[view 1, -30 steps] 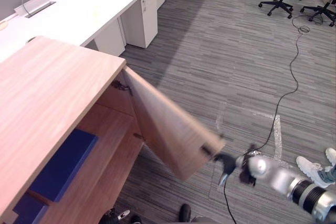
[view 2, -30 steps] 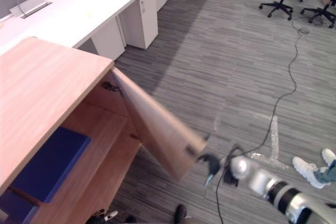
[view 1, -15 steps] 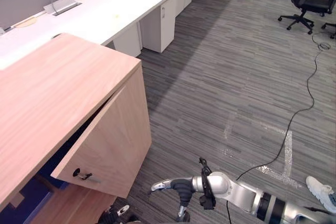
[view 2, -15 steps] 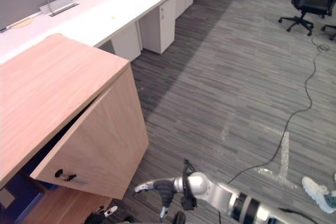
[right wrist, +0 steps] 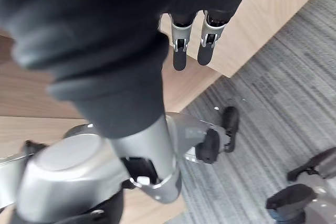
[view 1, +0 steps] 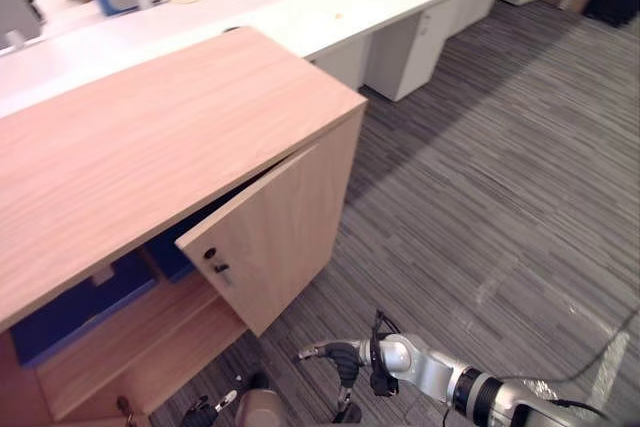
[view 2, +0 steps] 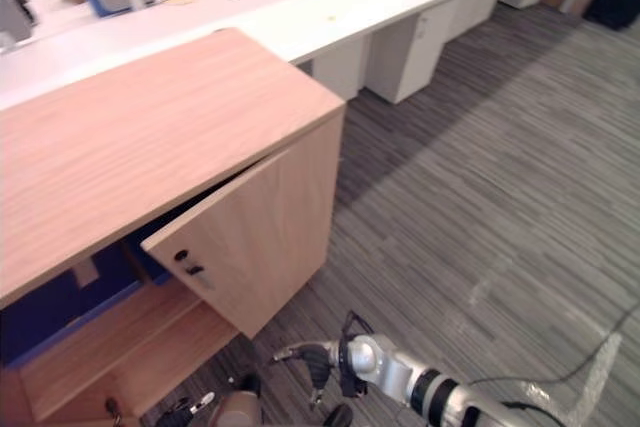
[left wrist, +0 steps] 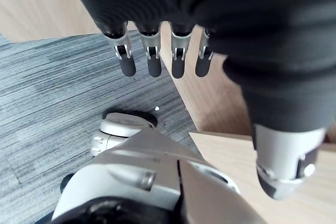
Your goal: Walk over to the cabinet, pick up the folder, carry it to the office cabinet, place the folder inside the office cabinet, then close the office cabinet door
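Note:
The wooden office cabinet (view 1: 150, 137) stands at the left, its door (view 1: 285, 232) swung most of the way shut with a small dark knob (view 1: 212, 257) near its free edge. Inside, behind the door's edge, the blue folder (view 1: 70, 302) lies on a shelf, partly hidden. My right hand (view 1: 385, 357) hangs low over the carpet below the door, apart from it, fingers relaxed and holding nothing. In its wrist view the right hand (right wrist: 181, 51) points at the door's wood. My left hand (left wrist: 149, 51) hangs open beside the cabinet's wood.
A long white desk (view 1: 330, 7) with white drawer units (view 1: 420, 52) under it runs behind the cabinet. Grey striped carpet (view 1: 520, 197) stretches to the right of the cabinet.
The camera has swung left. The door has gone from wide open to nearly shut, and my right hand has left its edge and dropped low.

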`<state>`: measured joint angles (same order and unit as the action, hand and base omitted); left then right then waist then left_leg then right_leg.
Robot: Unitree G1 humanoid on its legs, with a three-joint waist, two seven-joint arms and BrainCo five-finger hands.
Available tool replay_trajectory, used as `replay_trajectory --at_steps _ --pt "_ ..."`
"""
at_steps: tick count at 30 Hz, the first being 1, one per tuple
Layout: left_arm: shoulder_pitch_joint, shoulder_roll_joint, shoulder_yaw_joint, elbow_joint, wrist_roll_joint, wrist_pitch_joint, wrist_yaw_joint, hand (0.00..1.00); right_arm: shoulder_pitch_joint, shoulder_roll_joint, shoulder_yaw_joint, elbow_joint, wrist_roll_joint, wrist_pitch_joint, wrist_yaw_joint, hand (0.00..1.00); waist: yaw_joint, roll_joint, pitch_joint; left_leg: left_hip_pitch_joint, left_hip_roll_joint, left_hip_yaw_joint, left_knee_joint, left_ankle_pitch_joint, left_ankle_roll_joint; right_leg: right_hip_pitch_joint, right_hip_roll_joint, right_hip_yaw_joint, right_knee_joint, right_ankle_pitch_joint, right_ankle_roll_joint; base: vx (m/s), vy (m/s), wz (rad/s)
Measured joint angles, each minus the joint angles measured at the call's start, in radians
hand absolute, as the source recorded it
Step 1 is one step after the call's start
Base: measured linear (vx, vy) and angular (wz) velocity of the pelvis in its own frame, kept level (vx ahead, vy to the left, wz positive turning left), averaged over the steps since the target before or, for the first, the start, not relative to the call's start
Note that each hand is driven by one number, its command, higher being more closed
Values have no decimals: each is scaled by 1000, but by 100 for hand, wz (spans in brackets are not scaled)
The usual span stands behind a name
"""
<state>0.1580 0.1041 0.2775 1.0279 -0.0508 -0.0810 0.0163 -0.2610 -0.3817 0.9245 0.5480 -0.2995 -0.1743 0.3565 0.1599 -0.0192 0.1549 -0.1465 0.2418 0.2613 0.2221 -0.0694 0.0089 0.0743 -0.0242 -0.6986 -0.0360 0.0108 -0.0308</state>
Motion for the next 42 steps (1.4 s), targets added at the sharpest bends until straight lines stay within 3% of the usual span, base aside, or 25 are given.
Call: replay_trajectory --at_steps 1,3,6,7,8,10,12,15,20,22,23,24,28,30,31,33,34,38,42 --pt "-4 -4 0 -3 -5 0 1 0 13 11 -39 31 -1 0 -11 0 -7 -9 3 -14 7 44 26 -10 16 0 -16 -32 -2 0 0 -3 -23 141" --pt "-9 -22 -3 -18 -36 -1 8 0 70 63 -230 183 -80 33 -84 0 -10 7 8 -62 59 205 216 -36 25 2 -61 -147 17 -3 1 66 80 143" --pt "-1 -30 -20 -19 -50 -1 18 0 113 100 -397 306 -110 65 -147 0 -22 30 -4 -19 56 282 235 -56 22 17 -100 -252 58 -14 24 115 217 132" --pt "-4 -35 -23 -22 -62 -1 21 0 130 125 -505 368 -114 80 -182 0 -38 46 -3 1 31 290 161 -67 -28 31 -121 -313 102 -25 52 144 320 165" --pt "-15 -31 -25 -30 -69 -2 22 0 148 172 -634 427 -113 102 -219 0 -43 28 15 23 -24 247 100 -43 -30 56 -149 -366 123 -31 60 118 262 158" --pt "-9 -24 -37 -32 -72 1 22 0 182 207 -758 481 -107 113 -246 0 -51 17 10 67 -113 185 -16 5 -12 88 -190 -409 126 -30 59 95 215 127" --pt "-6 -21 -68 -32 -72 1 22 0 189 230 -867 557 -69 131 -269 0 -57 25 8 118 -184 134 -136 59 6 119 -233 -450 152 -24 67 124 251 98" --pt "-9 -22 -85 -31 -72 0 22 0 203 258 -992 611 -9 163 -302 0 -63 36 10 147 -228 75 -231 111 18 122 -296 -480 247 -24 68 108 200 64" --pt "-9 -16 -100 -24 -72 0 21 0 232 273 -1118 627 47 193 -339 0 -63 33 16 186 -278 11 -254 123 34 167 -395 -505 391 -37 84 79 113 44" --pt "-11 -10 -118 -24 -68 -1 21 0 230 282 -1139 622 63 192 -343 0 -66 32 16 190 -288 -5 -257 125 38 160 -423 -461 440 -37 83 36 71 28" --pt "-12 -5 -129 -21 -67 -1 20 0 231 290 -1139 622 84 191 -344 0 -67 32 17 198 -292 -23 -270 129 44 133 -433 -339 481 -44 75 -4 56 35" --pt "-16 5 -143 -13 -62 0 20 0 235 303 -1143 620 94 190 -343 0 -74 30 17 201 -293 -49 -277 134 53 104 -416 -180 481 -92 56 -40 28 42" --pt "-20 12 -146 4 -36 -2 23 0 253 320 -1169 572 143 181 -345 0 -118 25 19 173 -296 -180 -271 153 42 27 -286 263 415 -196 75 -95 -123 87" --pt "-21 14 -144 4 -33 -5 25 0 256 323 -1170 567 160 179 -345 0 -117 18 21 154 -296 -220 -268 162 30 6 -262 350 389 -198 79 -99 -160 91" --pt "-17 30 -139 4 -33 -8 26 0 258 333 -1172 571 164 176 -342 0 -116 -19 20 131 -306 -260 -278 184 1 0 -240 455 349 -224 120 -96 -203 85" --pt "-10 38 -134 4 -33 -8 27 0 255 342 -1172 581 164 176 -341 0 -111 -42 12 128 -308 -269 -310 220 -18 12 -238 473 299 -270 162 -50 -214 48" --pt "-10 37 -119 27 -32 -6 33 0 256 346 -1172 586 167 174 -339 0 -118 -35 18 122 -290 -284 -312 244 -33 22 -214 448 282 -270 164 -24 -243 15" --pt "4 39 -95 44 -34 -4 37 0 276 348 -1167 586 201 173 -338 0 -120 -52 0 117 -217 -328 -313 255 -68 67 -120 410 206 -247 128 -6 -234 19" --pt "4 46 -96 43 -60 -6 42 0 281 346 -1159 587 201 171 -338 0 -121 -65 -4 115 -187 -361 -313 259 -94 103 -76 398 161 -225 134 27 -98 19"
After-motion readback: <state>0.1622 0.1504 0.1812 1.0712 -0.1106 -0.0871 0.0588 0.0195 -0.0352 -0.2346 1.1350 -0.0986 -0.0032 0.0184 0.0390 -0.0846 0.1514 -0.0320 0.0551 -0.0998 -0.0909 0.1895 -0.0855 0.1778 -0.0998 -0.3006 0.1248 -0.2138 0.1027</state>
